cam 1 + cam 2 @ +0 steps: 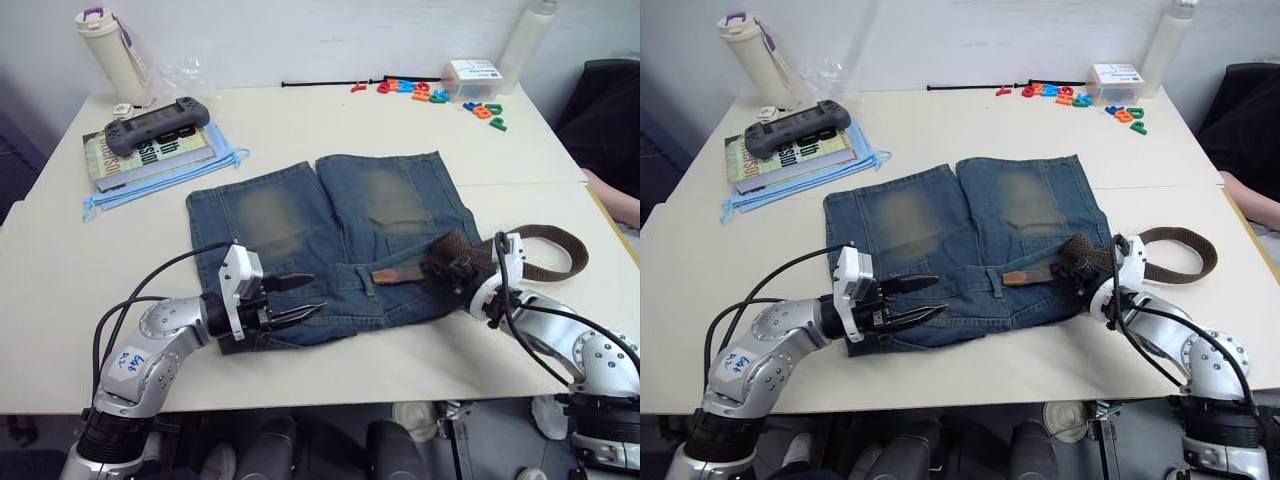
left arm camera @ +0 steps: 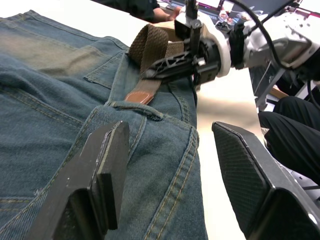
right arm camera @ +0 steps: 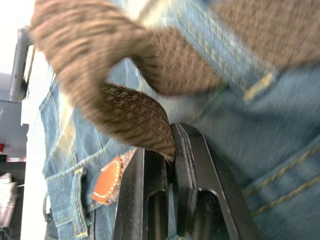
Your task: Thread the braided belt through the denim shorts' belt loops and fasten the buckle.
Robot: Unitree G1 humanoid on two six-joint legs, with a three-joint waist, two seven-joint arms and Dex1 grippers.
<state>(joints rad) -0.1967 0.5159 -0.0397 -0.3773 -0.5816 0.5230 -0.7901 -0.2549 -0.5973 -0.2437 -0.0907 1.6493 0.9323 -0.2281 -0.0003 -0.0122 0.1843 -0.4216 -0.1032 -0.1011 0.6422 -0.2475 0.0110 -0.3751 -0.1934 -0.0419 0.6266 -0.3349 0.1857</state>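
Lying flat on the pale table (image 1: 330,380), the denim shorts (image 1: 330,230) are spread with the waistband toward the near edge and the two legs, each marked by a faded tan patch, pointing to the far side. The braided belt (image 1: 545,250) is seen on the right: its woven strap is curved in a loop on the table just right of the shorts, and its tan leather tip (image 1: 388,275) is laid on the denim near the waistband, pointing left. The strap is pinched between the closed fingers of the right gripper (image 1: 447,270), which is held low over the right part of the waistband; in the right wrist view the weave is seen clamped between the two black fingers (image 3: 145,200). The left gripper (image 1: 298,300) is positioned at the near left part of the waistband, with its fingers spread apart and nothing between them; in the left wrist view a belt loop (image 2: 137,107) is seen just ahead of those fingers, with the leather tip just beyond it. Whether the tip has been passed under any loop cannot be told. At the far left of the table a game controller (image 1: 157,124) is rested on a book, beside a white bottle (image 1: 108,48). Coloured toy letters (image 1: 430,93) are scattered at the far right.
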